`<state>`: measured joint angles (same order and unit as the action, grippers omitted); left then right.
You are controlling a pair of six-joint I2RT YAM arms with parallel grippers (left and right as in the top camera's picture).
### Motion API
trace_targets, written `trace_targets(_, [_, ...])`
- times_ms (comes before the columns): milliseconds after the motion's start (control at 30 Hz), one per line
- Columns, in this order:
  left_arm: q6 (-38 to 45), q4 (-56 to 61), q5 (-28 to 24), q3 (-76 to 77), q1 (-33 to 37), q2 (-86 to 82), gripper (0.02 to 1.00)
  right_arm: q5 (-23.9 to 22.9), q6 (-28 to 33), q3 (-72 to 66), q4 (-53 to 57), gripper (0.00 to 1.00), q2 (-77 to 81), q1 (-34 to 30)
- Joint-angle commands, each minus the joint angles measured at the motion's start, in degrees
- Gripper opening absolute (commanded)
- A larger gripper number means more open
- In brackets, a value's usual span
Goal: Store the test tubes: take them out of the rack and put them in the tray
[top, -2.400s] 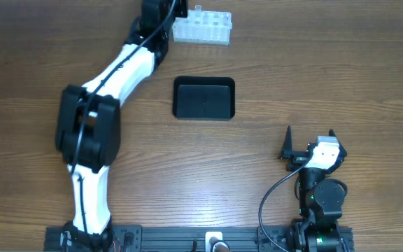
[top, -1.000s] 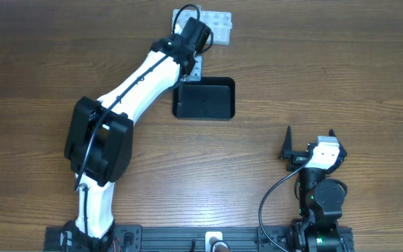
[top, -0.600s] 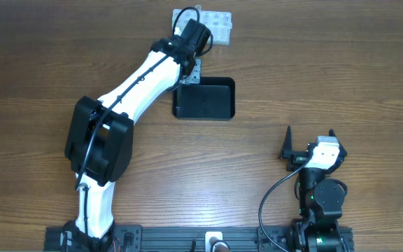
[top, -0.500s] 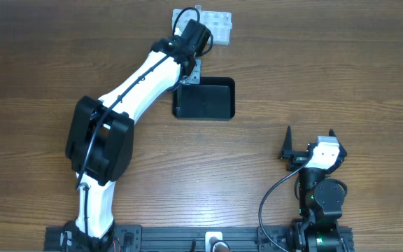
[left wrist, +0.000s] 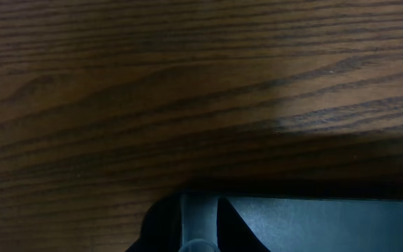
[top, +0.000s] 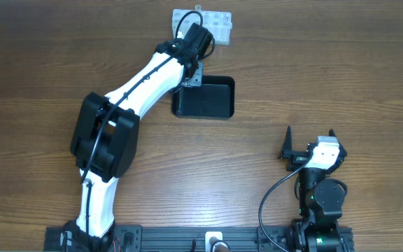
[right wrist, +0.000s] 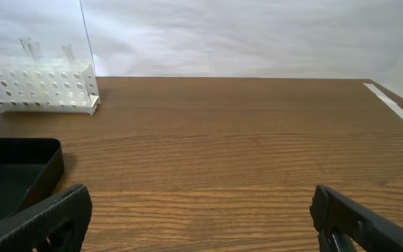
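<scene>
Left gripper (top: 190, 78) seemingly clasping test tube (left wrist: 200, 225) over tray (top: 231, 98) corner, rack (top: 216, 28) near

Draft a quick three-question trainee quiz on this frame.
1. True or false: the right gripper is shut.
2. The left gripper, with a test tube, is over: A) the rack; B) a corner of the tray; C) bare table away from both.
3. Which stands farther from the arm bases, rack or tray?
Key: 1 false, it is open; 2 B; 3 rack.
</scene>
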<state>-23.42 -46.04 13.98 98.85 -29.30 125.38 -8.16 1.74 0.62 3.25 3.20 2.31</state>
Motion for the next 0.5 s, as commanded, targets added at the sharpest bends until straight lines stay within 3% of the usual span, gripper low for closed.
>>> trace_targets(33, [0.46, 0.17, -0.02, -0.26, -0.11, 0.98, 0.194, -0.90, 0.07, -0.33, 0.09, 0.993, -0.31, 0.31])
trace_targets(333, [0.46, 0.87, 0.07, -0.26, -0.52, 0.44, 0.347, -0.90, 0.07, -0.33, 0.11, 0.993, -0.31, 0.31])
trace_targets(500, [0.50, 4.04, 1.90, -0.24, -1.14, -5.77, 0.557, -0.90, 0.04, -0.33, 0.09, 0.993, -0.31, 0.31])
